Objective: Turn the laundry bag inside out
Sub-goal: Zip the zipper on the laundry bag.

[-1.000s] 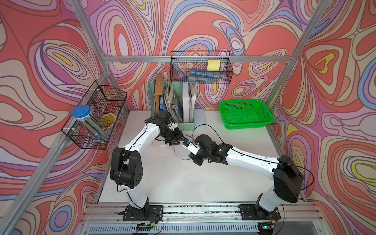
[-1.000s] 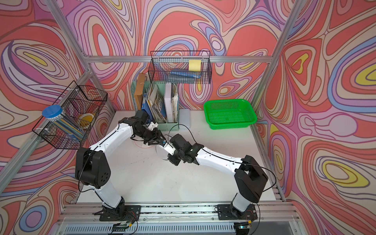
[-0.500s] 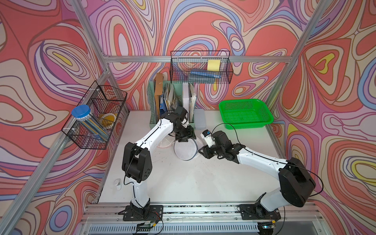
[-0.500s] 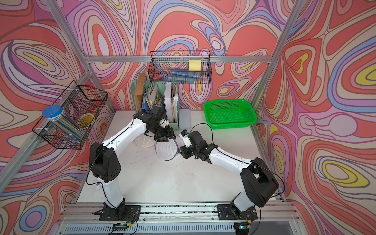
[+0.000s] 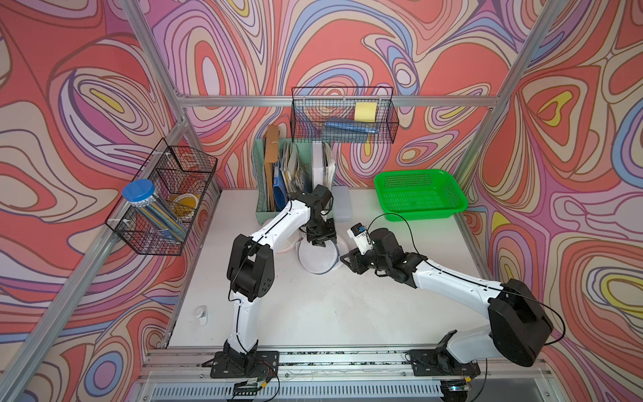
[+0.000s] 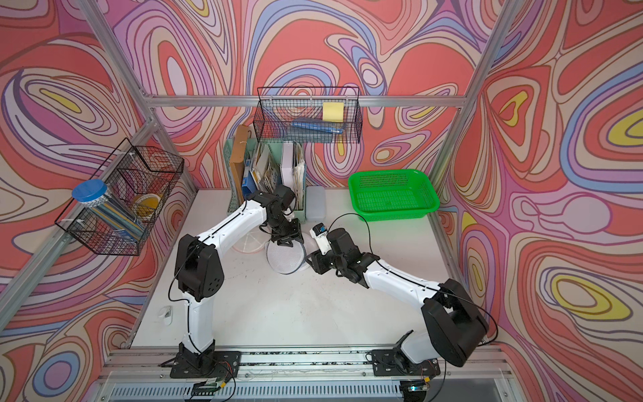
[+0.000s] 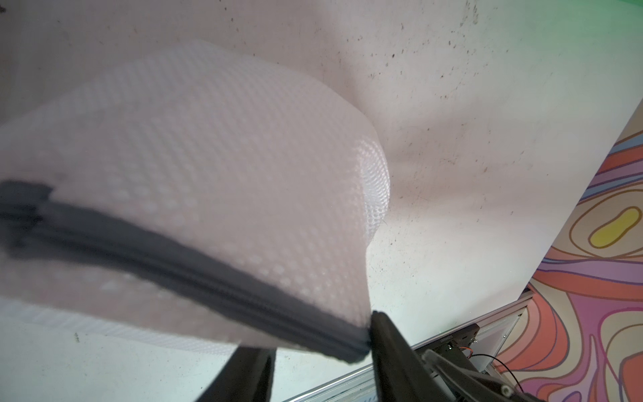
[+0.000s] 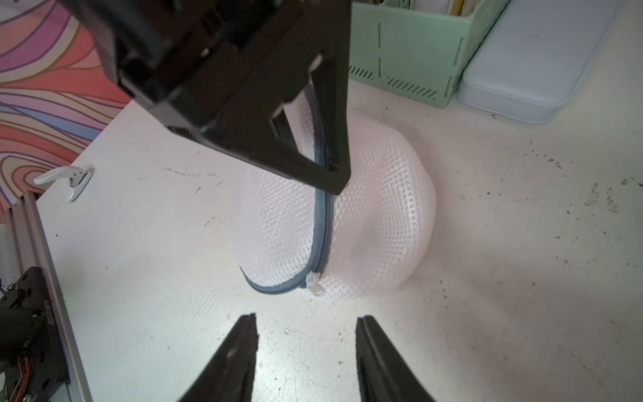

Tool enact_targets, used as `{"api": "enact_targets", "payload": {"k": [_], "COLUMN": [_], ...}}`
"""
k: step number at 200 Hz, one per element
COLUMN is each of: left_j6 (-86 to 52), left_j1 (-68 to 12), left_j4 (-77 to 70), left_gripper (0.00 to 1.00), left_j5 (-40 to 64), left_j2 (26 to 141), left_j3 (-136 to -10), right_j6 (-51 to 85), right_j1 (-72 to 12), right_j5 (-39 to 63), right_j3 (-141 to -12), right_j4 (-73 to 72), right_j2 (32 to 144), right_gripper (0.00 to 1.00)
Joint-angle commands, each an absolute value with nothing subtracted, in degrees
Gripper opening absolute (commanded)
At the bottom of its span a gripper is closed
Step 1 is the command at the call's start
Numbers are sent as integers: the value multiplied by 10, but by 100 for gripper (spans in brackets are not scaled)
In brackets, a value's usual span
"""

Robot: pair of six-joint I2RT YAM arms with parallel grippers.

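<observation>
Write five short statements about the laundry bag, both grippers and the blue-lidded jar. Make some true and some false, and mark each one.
1. The right gripper is open, with nothing between its jaws. True.
2. The laundry bag sits in the green basket. False: it rests on the table, apart from that basket.
3. A white zipper pull shows on the bag's grey-blue zip. True.
4. The left gripper hangs well clear of the bag. False: its fingers are at the bag's zip rim.
5. The blue-lidded jar stands on the table. False: it sits in the wire basket on the side wall.
</observation>
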State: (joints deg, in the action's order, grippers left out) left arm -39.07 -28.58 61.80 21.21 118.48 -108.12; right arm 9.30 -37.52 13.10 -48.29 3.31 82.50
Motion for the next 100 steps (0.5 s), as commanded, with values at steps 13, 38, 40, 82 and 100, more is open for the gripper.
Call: {"api": "enact_targets", "payload": {"k": [13,38,40,82,100], "left_j6": [-378,-365,-365,-377,-383], "left_j1": [-291,-291,-291,-291,-290], "left_j4": [654,659,660,655,651], "left_gripper": [7,0,0,0,0], "left_j5": [191,193,193,198,204], "left_j2": [1192,1187,1187,1183,1184], "left_j3": [-1098,-1099,-1099,-1092,-1090], "right_j6": [48,48,50,70,77], "right_j1": [-373,-373,-373,-373,-373], "right_j5": [182,222,224,250,254], "right_j3": [-478,-496,-498,-524,-527], "right_j4": [8,13,13,8,-4], "right_j2": [842,873,875,920,931], "right_gripper": [47,41,41,36,35]}}
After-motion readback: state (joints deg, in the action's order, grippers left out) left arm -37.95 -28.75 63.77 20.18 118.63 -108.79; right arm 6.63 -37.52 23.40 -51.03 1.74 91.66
